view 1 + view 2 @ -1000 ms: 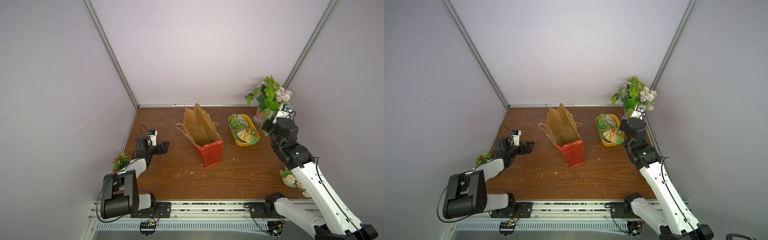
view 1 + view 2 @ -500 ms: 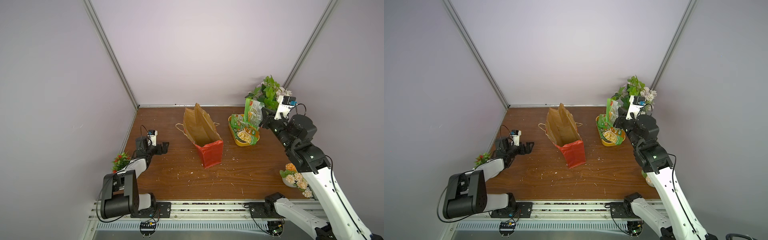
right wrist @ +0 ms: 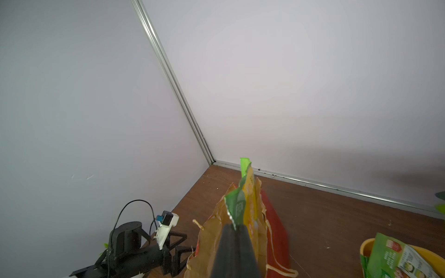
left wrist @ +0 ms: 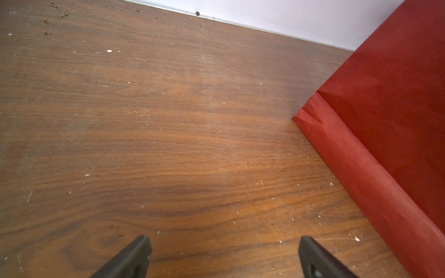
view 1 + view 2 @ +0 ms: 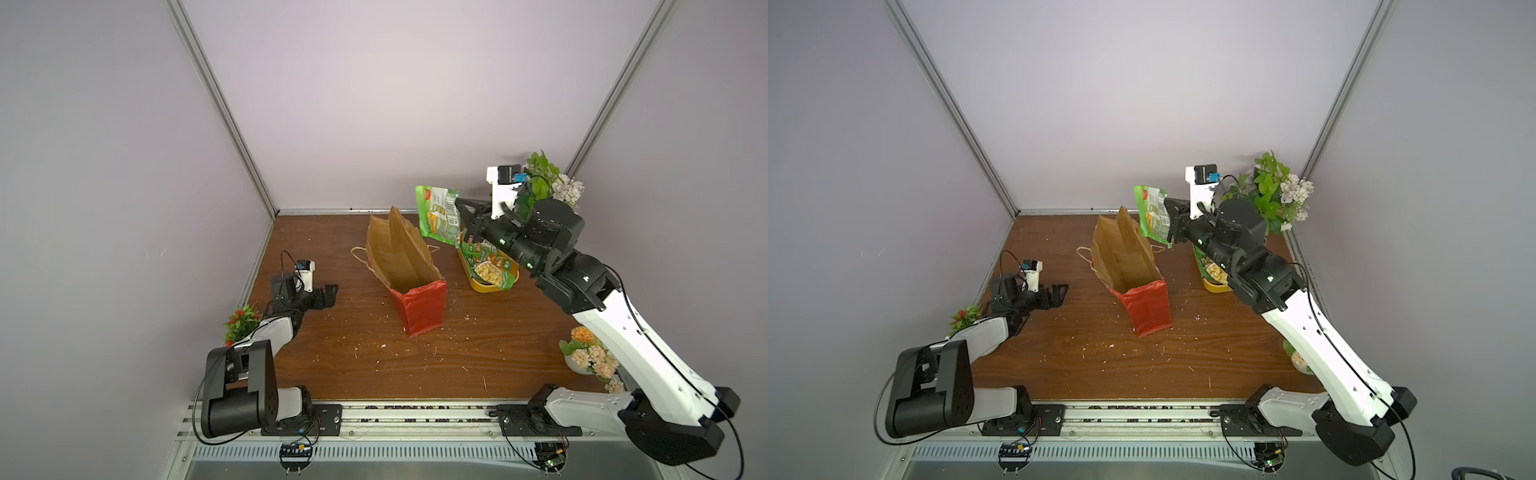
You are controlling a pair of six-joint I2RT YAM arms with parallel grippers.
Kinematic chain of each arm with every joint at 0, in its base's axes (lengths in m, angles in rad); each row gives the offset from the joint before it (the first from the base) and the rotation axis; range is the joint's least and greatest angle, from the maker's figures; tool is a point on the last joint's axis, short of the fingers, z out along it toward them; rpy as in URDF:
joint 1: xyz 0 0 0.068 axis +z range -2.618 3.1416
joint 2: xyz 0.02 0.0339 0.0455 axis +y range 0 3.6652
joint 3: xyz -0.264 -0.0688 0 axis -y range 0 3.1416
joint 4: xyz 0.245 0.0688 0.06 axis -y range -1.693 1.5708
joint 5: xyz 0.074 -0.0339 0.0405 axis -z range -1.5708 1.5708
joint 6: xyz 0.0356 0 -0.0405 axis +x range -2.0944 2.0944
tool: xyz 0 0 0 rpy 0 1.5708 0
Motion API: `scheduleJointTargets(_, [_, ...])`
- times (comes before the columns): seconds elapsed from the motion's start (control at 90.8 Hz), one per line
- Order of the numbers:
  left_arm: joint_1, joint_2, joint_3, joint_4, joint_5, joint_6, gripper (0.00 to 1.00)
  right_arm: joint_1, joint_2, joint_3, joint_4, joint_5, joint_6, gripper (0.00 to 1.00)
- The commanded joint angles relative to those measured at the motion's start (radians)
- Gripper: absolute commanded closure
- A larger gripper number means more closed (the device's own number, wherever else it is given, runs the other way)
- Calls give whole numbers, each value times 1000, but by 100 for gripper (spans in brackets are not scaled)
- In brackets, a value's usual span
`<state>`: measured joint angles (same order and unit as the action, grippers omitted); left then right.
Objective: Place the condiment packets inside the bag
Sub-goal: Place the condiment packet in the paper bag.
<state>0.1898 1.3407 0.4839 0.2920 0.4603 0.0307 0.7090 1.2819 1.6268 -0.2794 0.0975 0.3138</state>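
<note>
1. Transfer was the step in hand, as I judged it. The right hand (image 5: pixel 460 212) was pinched shut on one edge of a green packet (image 5: pixel 437 212). The packet hung upright in the air between the yellow tub (image 5: pixel 482 286) and the bag (image 5: pixel 401 259).
2. Other packets (image 5: pixel 494 270) lay in the tub, so most of the task looked undone.
3. The next move called for carrying the packet over the bag's open mouth, lowering it past the rim and only then letting go.
4. The bag's tall paper back flap stood just beside the dangling packet. The flap and the cord handles could catch the packet or tip the bag.
5. Bare worktop (image 5: pixel 415 365) lay in front of the bag. A flowering plant (image 5: pixel 544 183) crowded the right arm from behind.
6. The left hand (image 5: pixel 328 293) sat low on the worktop, spread wide and empty, and clear of the bag's mouth.
</note>
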Motion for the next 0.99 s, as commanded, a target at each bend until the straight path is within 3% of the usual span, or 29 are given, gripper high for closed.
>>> scheduleJointTargets(0.0, [10,-19,7,-13,3,8,2,55,61,75,28,72,-40,100])
scheduleJointTargets(0.319, [10,-32,2,-13,9,11,1,103,263,128,23,138,-60,100])
scheduleJointTargets(0.638, [10,-38,0,-11,8,11,2,103,296,81,20,204,-67,100])
scheduleJointTargets(0.716, [10,-38,0,-11,7,13,1,103,281,65,22,215,-69,86])
scheduleJointTargets(0.837, [10,-35,0,-11,5,13,1,103,247,56,22,237,-77,46])
scheduleJointTargets(0.98, [10,-37,-1,-11,3,12,1,103,183,37,24,293,-99,33])
